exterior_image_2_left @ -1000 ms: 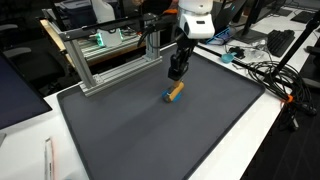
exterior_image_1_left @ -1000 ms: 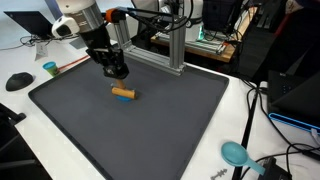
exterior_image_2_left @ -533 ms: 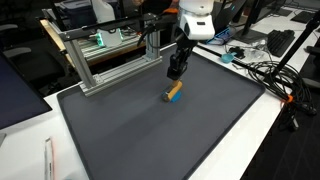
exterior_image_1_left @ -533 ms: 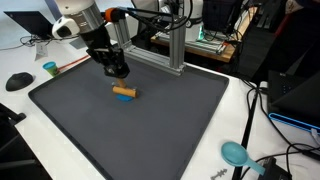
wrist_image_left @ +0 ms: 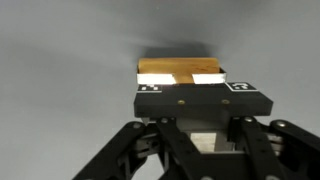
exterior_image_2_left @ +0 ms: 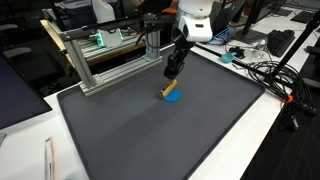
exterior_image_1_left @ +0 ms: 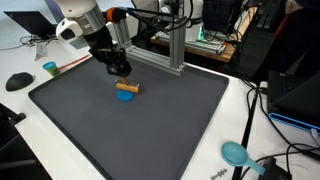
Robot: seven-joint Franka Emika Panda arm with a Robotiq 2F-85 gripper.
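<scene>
The jaws look closed on the single wooden block (exterior_image_1_left: 127, 88), though the wrist view shows the grip only partly: the block (wrist_image_left: 170, 70) lies crosswise at the fingertips (wrist_image_left: 150, 88), its long axis running left to right across them. One large dark mat (exterior_image_1_left: 150, 130) covers the table. One aluminium frame (exterior_image_1_left: 175, 45) stands along the mat's far edge. The gripper (exterior_image_1_left: 120, 72) hangs over the mat's far left part, pointing down. In an exterior view the block runs about level, one end left and one right; in another it (exterior_image_2_left: 170, 90) slants toward the gripper (exterior_image_2_left: 172, 75). Just below the block, on the mat, sits one small blue piece (exterior_image_1_left: 126, 97).
</scene>
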